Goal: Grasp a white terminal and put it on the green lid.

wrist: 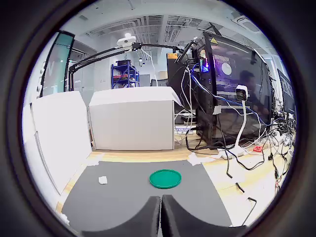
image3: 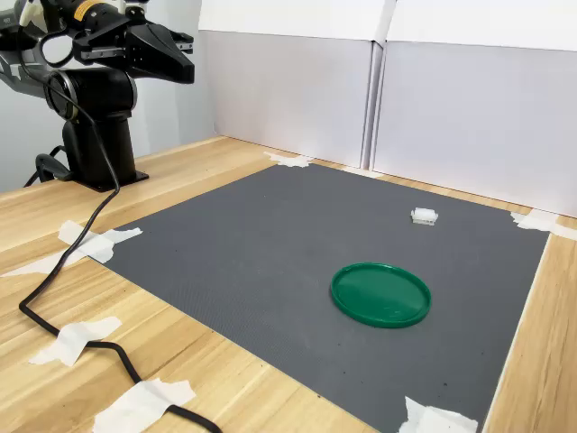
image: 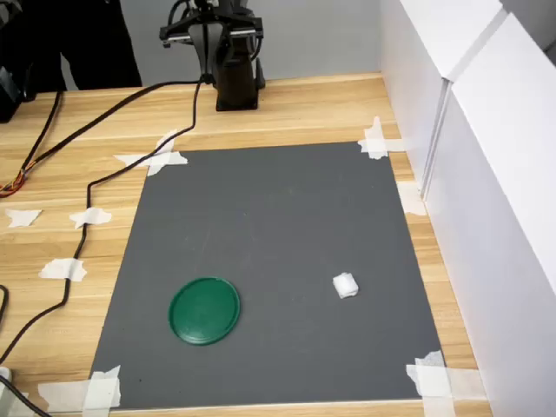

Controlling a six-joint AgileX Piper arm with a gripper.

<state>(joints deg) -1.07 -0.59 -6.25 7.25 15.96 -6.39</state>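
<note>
The robot's hand point(image3: 185, 56) is clenched, its two fingers meeting with nothing between them, raised above the wooden worktop point(image3: 207, 370) near the arm's base point(image3: 95, 135), well apart from the grey mat point(image: 278, 261). On that mat lies the green lid point(image: 204, 310), flat and empty. The white terminal point(image: 345, 285) sits on the mat apart from the lid, toward the white wall panels point(image: 495, 200).

My desk point(image: 304, 109) is pale wood, with a dark grey mat point(image: 278, 226) taped down at its corners. White panels point(image3: 469, 99) wall it on the first exterior view's right. In the wrist view, a far rack of computers point(wrist: 222, 94) trails cables under ceiling lights.
</note>
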